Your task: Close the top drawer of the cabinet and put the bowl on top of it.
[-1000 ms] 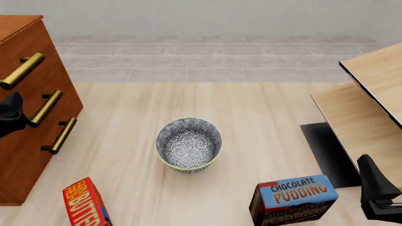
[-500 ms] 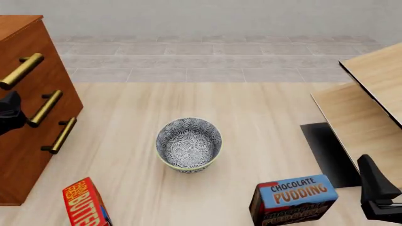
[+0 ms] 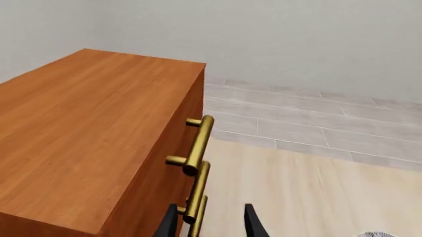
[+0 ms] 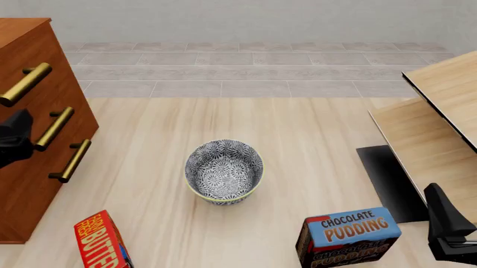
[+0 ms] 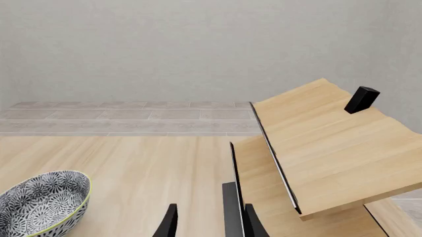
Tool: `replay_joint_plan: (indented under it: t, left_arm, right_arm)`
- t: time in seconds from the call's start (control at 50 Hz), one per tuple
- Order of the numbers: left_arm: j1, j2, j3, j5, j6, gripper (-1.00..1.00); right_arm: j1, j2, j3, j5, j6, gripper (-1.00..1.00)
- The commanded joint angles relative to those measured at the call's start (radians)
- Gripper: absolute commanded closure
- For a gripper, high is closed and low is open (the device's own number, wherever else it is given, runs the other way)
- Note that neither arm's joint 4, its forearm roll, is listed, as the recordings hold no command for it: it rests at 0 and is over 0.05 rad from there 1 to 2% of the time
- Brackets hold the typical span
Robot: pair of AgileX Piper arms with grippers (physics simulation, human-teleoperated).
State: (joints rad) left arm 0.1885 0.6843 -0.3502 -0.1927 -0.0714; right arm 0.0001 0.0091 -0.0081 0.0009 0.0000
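Note:
The cabinet (image 4: 37,167) stands at the left, reddish-brown with three brass bar handles. Its top drawer (image 3: 175,148) looks flush with the cabinet's face, and the brass handle (image 4: 26,84) sticks out. My left gripper (image 4: 17,137) hovers open just in front of the drawer fronts, level with the middle handle. In the left wrist view its fingertips (image 3: 168,224) straddle the lower handles without touching them. The bowl (image 4: 223,170), blue-grey floral with a pale rim, sits upright on the floor at centre and also shows as the bowl (image 5: 43,202) in the right wrist view. My right gripper (image 4: 447,226) is open at the bottom right, well away from it.
A chocolate pudding box (image 4: 347,237) stands between the bowl and my right gripper. A red box (image 4: 100,240) stands at the lower left, near the cabinet's base. Pale light-wood furniture (image 4: 439,123) with a black panel (image 4: 387,178) fills the right side.
My left gripper has shifted slightly to the right, away from the cabinet front. The bowl, boxes and right arm are unchanged.

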Motion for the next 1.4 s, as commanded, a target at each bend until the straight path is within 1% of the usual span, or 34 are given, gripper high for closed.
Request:
replay_joint_plan:
  t: [0.02,0.04,0.06,0.16,0.28,0.32,0.38,0.5,0.52,0.56,0.58,0.62,0.64,0.7,0.72,0.74,0.76,0.78,0.8,0.84,0.86,0.9,0.92,1.0,1.06,1.08,1.12,1.14,1.16,1.18,1.2,1.3,1.34,1.4]
  left_arm:
    - [-0.106,-0.196,-0.072,0.231,-0.013,-1.00]
    - [-0.111,-0.195,-0.080,0.248,-0.028,-1.00]
    - [-0.129,-0.207,-0.096,0.278,-0.030,-1.00]
    - [-0.170,-0.223,-0.124,0.337,-0.039,-1.00]
    - [-0.215,-0.245,-0.140,0.387,-0.021,-1.00]
    - [-0.257,-0.252,-0.149,0.416,-0.002,-1.00]
    - [-0.279,-0.240,-0.172,0.460,-0.023,-1.00]
    - [-0.314,-0.299,-0.216,0.515,0.022,-1.00]
    - [-0.332,-0.312,-0.224,0.532,0.037,-1.00]
    - [-0.366,-0.296,-0.233,0.574,0.014,-1.00]
    - [-0.376,-0.305,-0.241,0.594,0.029,-1.00]
    - [-0.396,-0.276,-0.246,0.618,0.003,-1.00]
    - [-0.394,-0.294,-0.255,0.622,0.031,-1.00]
    - [-0.406,-0.292,-0.264,0.621,0.039,-1.00]
    - [-0.425,-0.304,-0.268,0.609,0.082,-1.00]
    - [-0.425,-0.303,-0.272,0.609,0.081,-1.00]
    - [-0.422,-0.283,-0.278,0.620,0.043,-1.00]
    - [-0.423,-0.264,-0.280,0.626,0.036,-1.00]
    - [-0.424,-0.266,-0.282,0.629,0.052,-1.00]
    - [-0.439,-0.226,-0.277,0.644,0.041,-1.00]
    - [-0.437,-0.233,-0.280,0.649,0.067,-1.00]
    - [-0.439,-0.223,-0.289,0.660,0.066,-1.00]
    - [-0.441,-0.227,-0.296,0.662,0.086,-1.00]
    - [-0.449,-0.216,-0.318,0.684,0.081,-1.00]
    - [-0.474,-0.181,-0.336,0.718,0.067,-1.00]
    - [-0.487,-0.172,-0.343,0.725,0.057,-1.00]
    - [-0.537,-0.156,-0.359,0.723,0.075,-1.00]
    - [-0.537,-0.156,-0.359,0.723,0.075,-1.00]
    - [-0.524,-0.148,-0.369,0.741,0.044,-1.00]
    - [-0.524,-0.148,-0.369,0.741,0.044,-1.00]
    - [-0.538,-0.123,-0.364,0.740,0.033,-1.00]
    - [-0.537,-0.074,-0.354,0.735,0.031,-1.00]
    - [-0.562,-0.035,-0.357,0.739,0.018,-1.00]
    - [-0.574,-0.018,-0.364,0.747,0.010,-1.00]
  right_arm:
    - [0.000,-0.002,0.002,-0.001,0.000,-1.00]
    - [0.000,-0.002,0.002,-0.001,0.000,-1.00]
    - [0.000,-0.002,0.002,-0.001,0.000,-1.00]
    - [0.000,-0.002,0.002,0.000,0.000,-1.00]
    - [0.000,-0.002,0.002,-0.001,0.000,-1.00]
    - [0.000,-0.002,0.002,-0.001,0.000,-1.00]
    - [0.000,-0.002,0.002,-0.001,0.000,-1.00]
    - [0.000,-0.002,0.002,-0.001,0.000,-1.00]
    - [0.000,-0.002,0.002,-0.001,0.000,-1.00]
    - [0.000,-0.002,0.002,-0.001,0.000,-1.00]
    - [0.000,-0.002,0.002,-0.001,0.000,-1.00]
    - [0.000,-0.002,0.002,-0.001,0.000,-1.00]
    - [0.000,-0.002,0.002,-0.001,0.000,-1.00]
    - [0.000,-0.002,0.002,-0.001,0.000,-1.00]
    - [0.000,-0.002,0.002,-0.001,0.000,-1.00]
    - [0.000,-0.002,0.002,-0.001,0.000,-1.00]
    - [0.000,-0.002,0.002,-0.001,0.000,-1.00]
    - [0.000,-0.002,0.002,-0.001,0.000,-1.00]
    - [0.000,-0.002,0.002,-0.001,0.000,-1.00]
    - [0.000,-0.002,0.002,-0.001,0.000,-1.00]
    - [0.000,-0.002,0.002,-0.001,0.000,-1.00]
    - [0.000,-0.002,0.002,0.000,0.000,-1.00]
    - [0.000,-0.002,0.002,-0.001,0.000,-1.00]
    - [0.000,-0.002,0.002,-0.001,0.000,-1.00]
    - [0.000,-0.002,0.002,-0.001,0.000,-1.00]
    - [0.000,-0.002,0.002,0.000,0.000,-1.00]
    - [0.000,-0.002,0.002,-0.001,0.000,-1.00]
    - [0.000,-0.002,0.002,-0.001,0.000,-1.00]
    - [0.000,-0.002,0.002,-0.001,0.000,-1.00]
    - [0.000,-0.002,0.002,-0.001,0.000,-1.00]
    - [0.000,-0.002,0.002,-0.001,0.000,-1.00]
    - [0.000,-0.002,0.002,-0.001,0.000,-1.00]
    - [0.000,-0.002,0.002,-0.001,0.000,-1.00]
    - [0.000,-0.002,0.002,-0.001,0.000,-1.00]
